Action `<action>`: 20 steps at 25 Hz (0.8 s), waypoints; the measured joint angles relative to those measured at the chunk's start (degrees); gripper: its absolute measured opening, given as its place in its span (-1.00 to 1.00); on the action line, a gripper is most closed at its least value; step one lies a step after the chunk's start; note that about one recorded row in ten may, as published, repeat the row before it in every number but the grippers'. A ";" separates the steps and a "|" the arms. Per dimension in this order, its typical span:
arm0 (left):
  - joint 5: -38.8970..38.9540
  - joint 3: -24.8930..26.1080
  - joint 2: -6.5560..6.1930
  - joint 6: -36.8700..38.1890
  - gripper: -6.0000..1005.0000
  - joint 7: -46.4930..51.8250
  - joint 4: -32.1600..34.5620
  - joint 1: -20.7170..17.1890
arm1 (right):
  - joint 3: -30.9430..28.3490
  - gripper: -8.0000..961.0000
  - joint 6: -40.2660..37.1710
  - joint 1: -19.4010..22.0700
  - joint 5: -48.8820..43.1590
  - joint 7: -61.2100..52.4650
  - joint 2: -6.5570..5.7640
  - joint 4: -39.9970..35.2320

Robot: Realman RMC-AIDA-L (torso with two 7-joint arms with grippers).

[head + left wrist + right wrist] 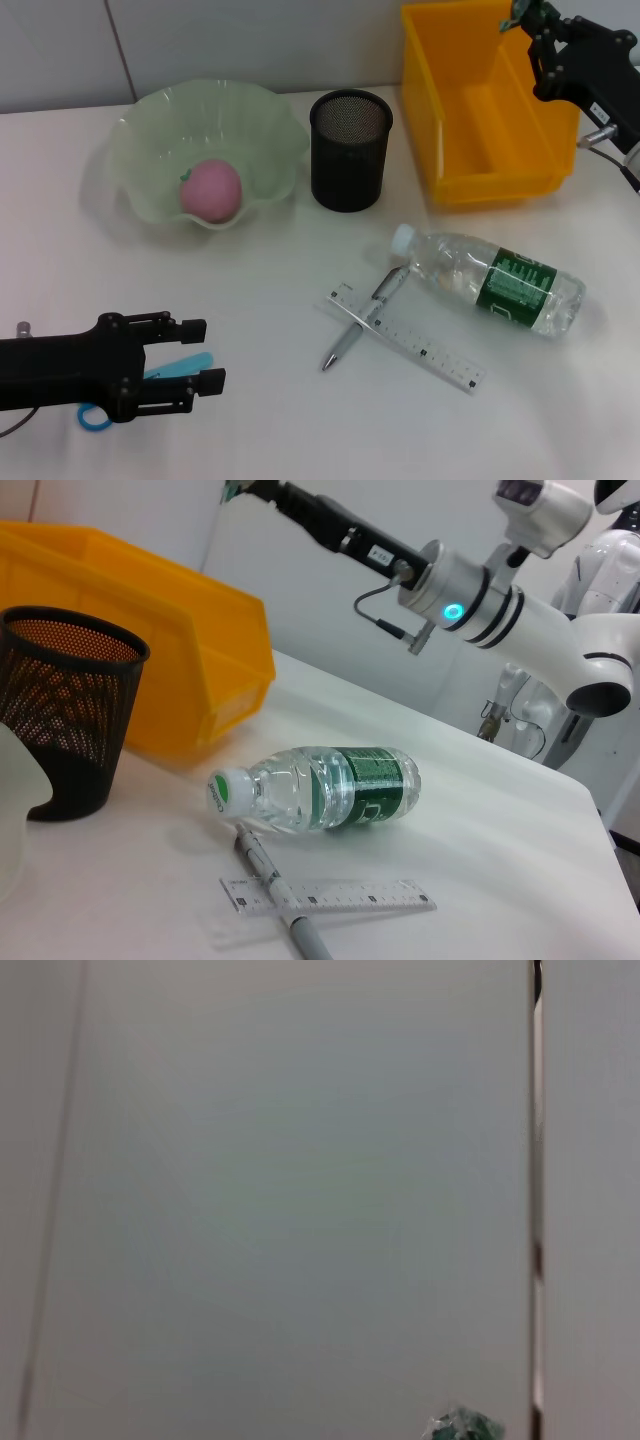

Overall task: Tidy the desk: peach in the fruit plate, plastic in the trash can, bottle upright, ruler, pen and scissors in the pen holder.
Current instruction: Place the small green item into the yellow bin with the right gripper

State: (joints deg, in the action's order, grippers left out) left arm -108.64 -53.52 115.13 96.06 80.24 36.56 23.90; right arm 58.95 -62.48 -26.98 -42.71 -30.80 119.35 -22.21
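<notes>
A pink peach (211,190) lies in the pale green fruit plate (150,120) at the back left. The black mesh pen holder (349,160) stands beside it. My right gripper (525,15) hangs above the yellow trash can (480,120), shut on a scrap of greenish plastic (512,18), which also shows as plastic (462,1426) in the right wrist view. The bottle (495,280) lies on its side, cap toward the pen (360,325), which crosses the clear ruler (430,350). At the front left my left gripper (205,355) is open just over the blue scissors (93,417).
In the left wrist view the trash can (150,630), pen holder (65,710), bottle (320,785), pen (265,865) and ruler (350,895) appear, with the right arm (450,580) stretched over the bin. The table's edge runs past the bottle.
</notes>
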 joint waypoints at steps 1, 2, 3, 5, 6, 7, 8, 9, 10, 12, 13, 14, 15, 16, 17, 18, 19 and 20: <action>0.00 0.00 0.00 0.00 0.43 0.00 0.00 0.00 | 0.00 -0.81 0.00 0.00 0.00 0.00 0.00 0.00; 0.00 0.00 0.00 0.00 0.43 0.00 0.00 0.00 | -0.03 -0.81 1.24 -0.28 0.02 0.06 0.00 0.10; 0.00 0.00 0.00 0.00 0.43 0.00 0.00 0.00 | -0.09 -0.81 3.77 -1.12 0.05 0.07 0.00 0.62; 0.00 -0.03 0.00 0.00 0.43 -0.12 0.00 0.00 | -0.05 -0.81 4.83 -1.59 0.07 0.07 0.00 0.93; 0.00 -0.06 0.00 0.00 0.43 -0.31 0.00 0.00 | 0.22 -0.81 6.92 -2.44 0.07 0.07 -0.01 1.49; 0.00 -0.06 0.00 0.00 0.43 -0.31 0.00 0.00 | 0.22 -0.81 6.92 -2.44 0.07 0.07 -0.01 1.49; 0.00 -0.10 0.00 0.00 0.43 -0.51 -0.03 0.00 | 0.34 -0.81 7.82 -2.75 0.06 0.03 -0.01 1.59; 0.00 -0.10 0.00 0.00 0.43 -0.51 -0.03 0.00 | 0.45 -0.81 8.85 -3.02 0.02 -0.02 -0.02 1.61; 0.00 -0.09 0.00 0.00 0.43 -0.56 -0.06 0.00 | 0.54 -0.80 9.78 -3.32 -0.06 -0.06 -0.03 1.64; 0.01 -0.09 0.00 0.00 0.44 -0.58 -0.09 0.00 | 0.62 -0.79 10.71 -3.72 -0.18 -0.14 -0.04 1.84; 0.01 -0.09 0.00 0.00 0.44 -0.59 -0.09 0.00 | 0.67 -0.79 11.00 -4.06 -0.22 -0.26 -0.05 2.19; 0.01 -0.09 0.00 0.00 0.44 -0.59 -0.09 0.00 | 0.67 -0.76 11.00 -4.06 -0.22 -0.26 -0.05 2.19; 0.01 -0.09 0.00 0.00 0.44 -0.59 -0.09 0.00 | 0.67 -0.73 11.03 -4.14 -0.22 -0.29 -0.05 2.26; 0.01 -0.09 0.00 0.02 0.44 -0.60 -0.09 0.00 | 0.67 -0.71 11.05 -4.17 -0.23 -0.31 -0.06 2.31; 0.01 -0.09 0.00 0.03 0.44 -0.60 -0.09 0.00 | 0.67 -0.68 11.06 -4.17 -0.24 -0.31 -0.06 2.34; 0.01 -0.07 0.00 0.10 0.44 -0.61 -0.09 0.00 | 0.67 -0.66 11.08 -4.18 -0.25 -0.32 -0.08 2.41; 0.01 -0.07 0.00 0.10 0.44 -0.61 -0.09 0.00 | 0.67 -0.63 11.08 -4.18 -0.25 -0.32 -0.08 2.41; 0.01 -0.04 0.00 0.20 0.44 -0.61 -0.09 0.00 | 0.67 -0.61 11.09 -4.18 -0.25 -0.33 -0.08 2.45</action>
State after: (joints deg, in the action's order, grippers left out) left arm -108.63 -53.57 115.13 96.26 79.63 36.47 23.90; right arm 59.62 -51.39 -31.16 -42.96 -31.12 119.26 -19.76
